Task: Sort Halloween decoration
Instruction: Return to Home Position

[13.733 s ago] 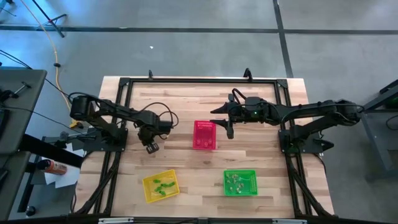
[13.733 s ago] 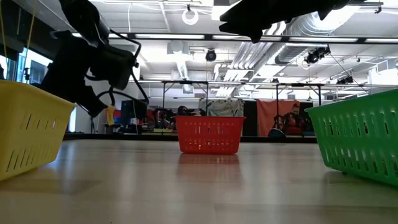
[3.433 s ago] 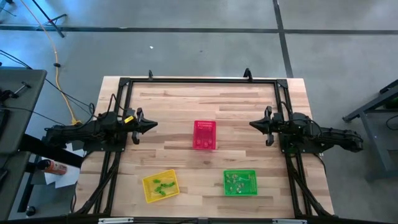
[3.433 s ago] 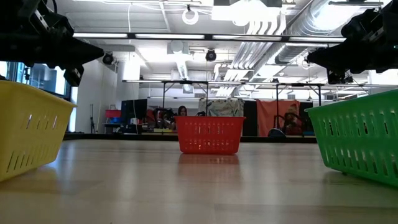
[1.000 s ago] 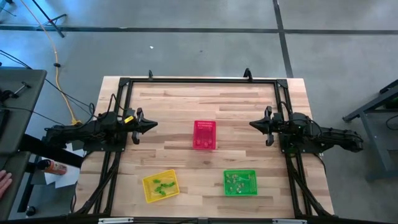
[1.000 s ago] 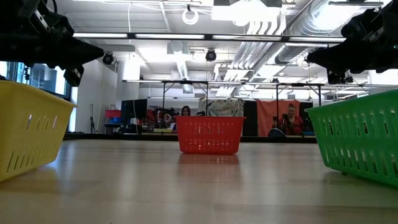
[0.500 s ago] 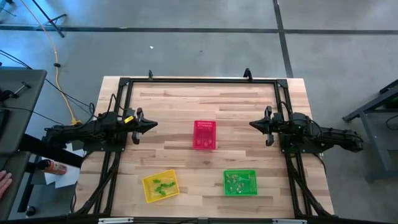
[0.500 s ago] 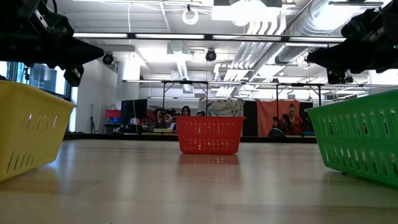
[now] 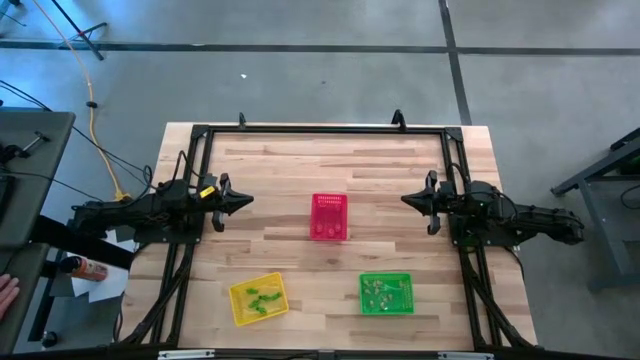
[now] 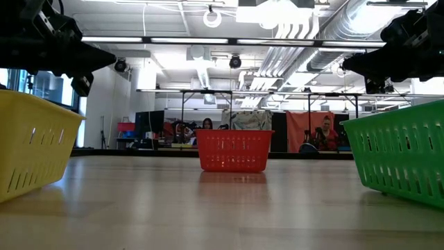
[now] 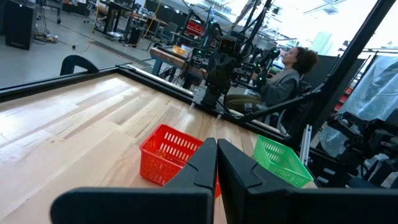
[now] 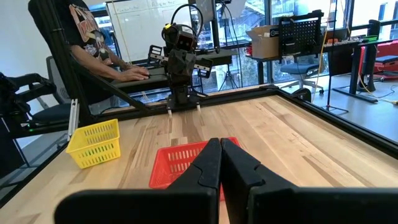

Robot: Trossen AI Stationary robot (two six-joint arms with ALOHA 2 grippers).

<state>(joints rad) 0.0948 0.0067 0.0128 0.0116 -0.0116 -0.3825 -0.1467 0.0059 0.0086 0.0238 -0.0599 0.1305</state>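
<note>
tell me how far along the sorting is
Done: green trinkets lie in the yellow basket, pale ones in the green basket; no loose pieces show on the table. The red basket's contents are hard to tell. In hand: nothing; the left gripper and right gripper sit at their sides, fingers shut, empty. Left: apparently nothing to sort.

Both arms are lying folded at opposite sides, pointing inward. The left tool (image 9: 246, 198) and right tool (image 9: 406, 199) are holding their fingers pressed together.
</note>
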